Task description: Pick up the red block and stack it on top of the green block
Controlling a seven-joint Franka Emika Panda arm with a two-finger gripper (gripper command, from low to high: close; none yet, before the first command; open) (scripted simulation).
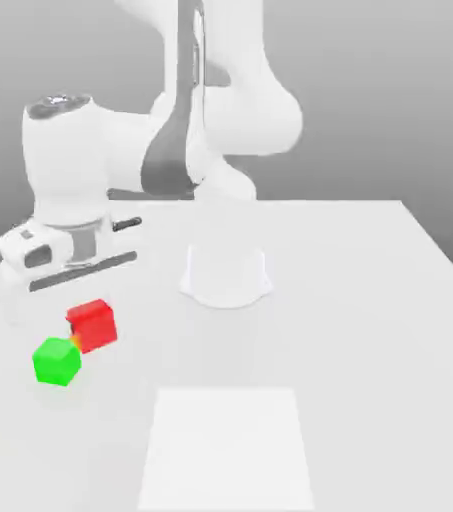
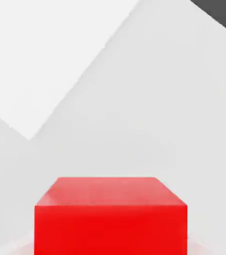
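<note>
The red block [image 1: 92,325] lies low over the white table at the exterior view's left, and its lower corner meets the green block [image 1: 56,361] in the picture. My gripper [image 1: 89,308] comes down from the white hand [image 1: 68,250] straight above the red block and is shut on it. In the hand view the red block [image 2: 111,216] sits close and centred under the hand, with pale table behind it. The green block stands on the table, nearer the camera and a little to the left of the red one.
The arm's round white base [image 1: 225,275] stands at the table's middle back. A lighter square patch [image 1: 228,445] marks the table [image 1: 370,350] near its front edge. The table's left edge runs close behind the hand.
</note>
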